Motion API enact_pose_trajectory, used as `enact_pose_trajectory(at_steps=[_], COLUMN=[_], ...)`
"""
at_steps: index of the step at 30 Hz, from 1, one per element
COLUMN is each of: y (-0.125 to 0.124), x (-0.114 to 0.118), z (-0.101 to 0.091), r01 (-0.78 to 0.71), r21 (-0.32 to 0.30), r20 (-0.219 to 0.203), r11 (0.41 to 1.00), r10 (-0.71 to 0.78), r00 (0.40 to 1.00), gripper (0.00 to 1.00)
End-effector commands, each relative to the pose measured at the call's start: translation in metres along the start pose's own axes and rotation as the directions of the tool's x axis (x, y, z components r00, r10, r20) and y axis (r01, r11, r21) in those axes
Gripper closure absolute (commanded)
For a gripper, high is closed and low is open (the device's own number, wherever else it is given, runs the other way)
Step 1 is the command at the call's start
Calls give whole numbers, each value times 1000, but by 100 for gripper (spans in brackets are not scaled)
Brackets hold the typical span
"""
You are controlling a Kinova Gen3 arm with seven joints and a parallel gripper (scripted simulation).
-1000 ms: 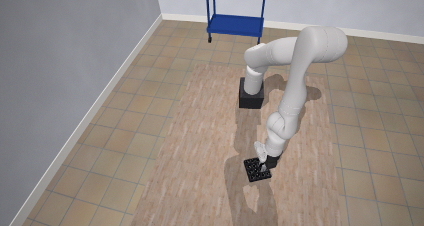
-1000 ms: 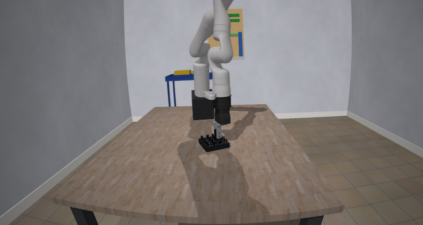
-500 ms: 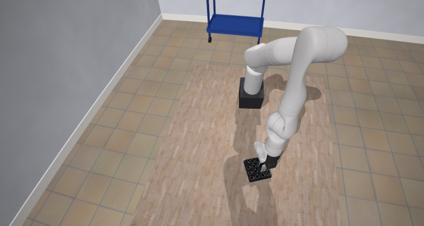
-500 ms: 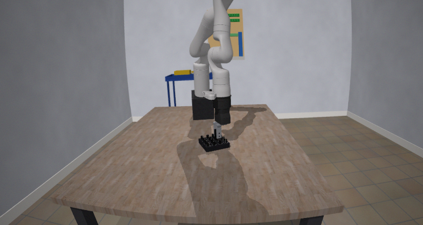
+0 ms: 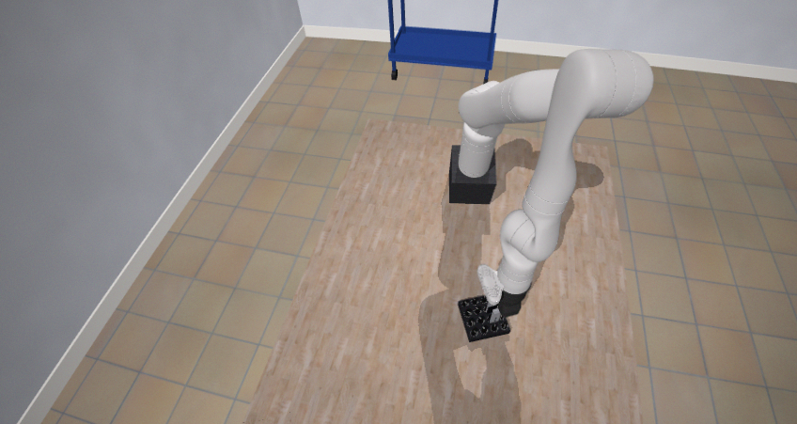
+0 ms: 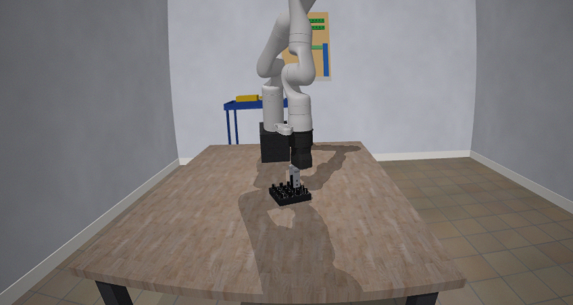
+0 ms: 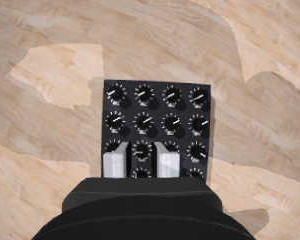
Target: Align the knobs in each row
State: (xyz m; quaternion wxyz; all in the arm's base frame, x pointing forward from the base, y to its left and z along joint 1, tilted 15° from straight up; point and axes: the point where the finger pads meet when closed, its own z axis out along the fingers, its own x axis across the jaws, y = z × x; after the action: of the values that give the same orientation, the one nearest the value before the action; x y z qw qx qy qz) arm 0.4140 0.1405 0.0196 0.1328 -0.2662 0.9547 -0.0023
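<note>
Knob box (image 5: 491,337) (image 6: 295,199) (image 7: 157,110), black, sixteen knobs: flat on the table (image 5: 357,307) (image 6: 180,221) (image 7: 40,120), in front of the arm's base and slightly right of it in the exterior view. Socket not made out; no printed names can be read in the wrist view, so its far edge is only assumed to be the rear.

Gripper (image 5: 494,315) (image 6: 295,185) (image 7: 141,154), one: partly open, fingers well apart, nothing gripped. Tips stand left and right of knob C2 (image 7: 142,151), by that reading; whether they reach down beside it cannot be told.

Knob C2, line to the left; knob C4 (image 7: 196,151), line to the right and near. C1 and C3 mostly hidden by the fingers; the row's mark therefore unconfirmed.

Risks, as judged:
- Off-centre closing: one finger meets the knob first and pushes the box across the table.
- Neighbours: tight spacing; a finger swinging round with the wrist could brush C1 or C3 off its mark.
- Shallow grip: pads slip, leaving the line short.
- Wrong direction: the knob meets its end stop and the box twists.
- Misread row: a correct knob gets turned.
</note>
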Motion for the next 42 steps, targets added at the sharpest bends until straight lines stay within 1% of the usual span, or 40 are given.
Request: enact_pose_trajectory(at_steps=[1,8,20,42], y=[0,0,0,0], x=[2,2,2,1], z=[0,2,11,14], r01=[6,6,6,6], r21=[1,1,2,2], r20=[-2,-2,-1,0], r11=[1000,1000,1000,1000], r10=[-6,-6,-6,-6], r00=[1000,1000,1000,1000], gripper=[54,54,54,54])
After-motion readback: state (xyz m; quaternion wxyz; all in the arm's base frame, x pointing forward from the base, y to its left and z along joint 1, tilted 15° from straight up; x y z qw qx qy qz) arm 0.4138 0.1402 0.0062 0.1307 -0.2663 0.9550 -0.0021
